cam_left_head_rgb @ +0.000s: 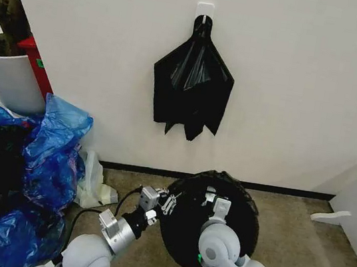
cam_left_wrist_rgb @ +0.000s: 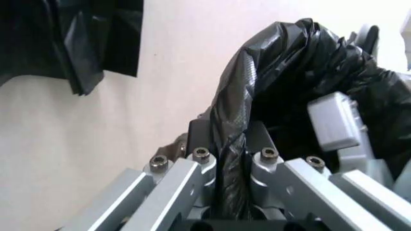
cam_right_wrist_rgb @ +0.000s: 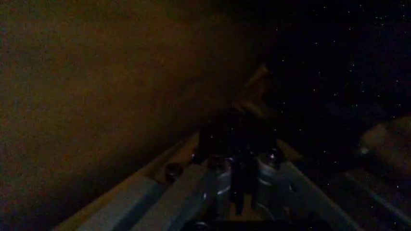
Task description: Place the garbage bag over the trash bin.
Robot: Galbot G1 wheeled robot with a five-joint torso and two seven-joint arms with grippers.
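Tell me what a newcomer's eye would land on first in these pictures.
First, the garbage bag, glossy black and open over a round bin on the floor directly ahead, with the left gripper shut on a fold at its near-left edge and the right gripper reaching into its top. Next, the black plastic bundle hanging from a wall hook above it, then the blue plastic bags heaped at left.

garbage bag [cam_left_head_rgb: 181, 225]: over the round bin on the floor [cam_left_head_rgb: 294, 258] before the wall [cam_left_head_rgb: 292, 90], low in the middle of the head view
left gripper [cam_left_head_rgb: 169, 203]: at the bag's left edge, a fold of bag between its fingers (seen close in the left wrist view [cam_left_wrist_rgb: 234, 159])
right gripper [cam_left_head_rgb: 211, 197]: at the bag's top, right of the left gripper
hanging bundle [cam_left_head_rgb: 192, 85]: on a wall hook [cam_left_head_rgb: 205, 10], above and behind the garbage bag
plastic bags [cam_left_head_rgb: 47, 154]: heaped at left
plant pot [cam_left_head_rgb: 12, 78]: behind that heap, far left
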